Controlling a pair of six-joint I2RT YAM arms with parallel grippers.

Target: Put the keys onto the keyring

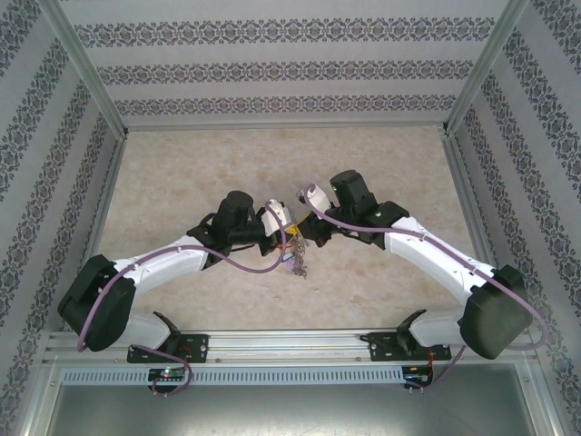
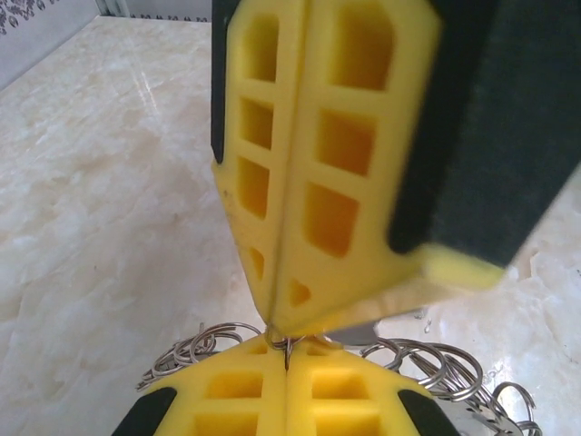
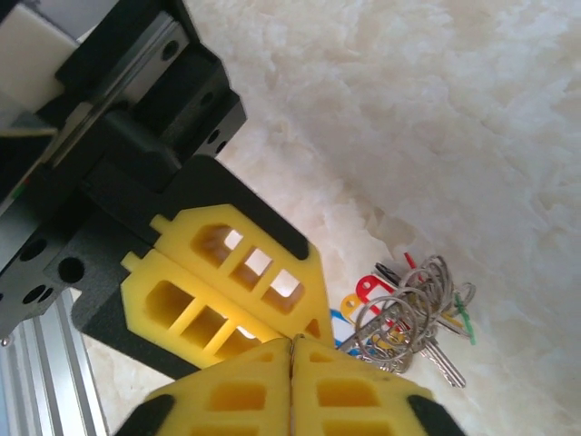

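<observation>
The left gripper and right gripper both have their jaws pressed flat together, tips meeting nose to nose. The keyring, a tangle of wire loops and coloured-tag keys, hangs in the air just beside and beneath those tips. The left gripper pinches it.

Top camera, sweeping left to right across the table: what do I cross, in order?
Left arm → left end effector → keyring with its bunch of tagged keys → right end effector → right arm.
</observation>
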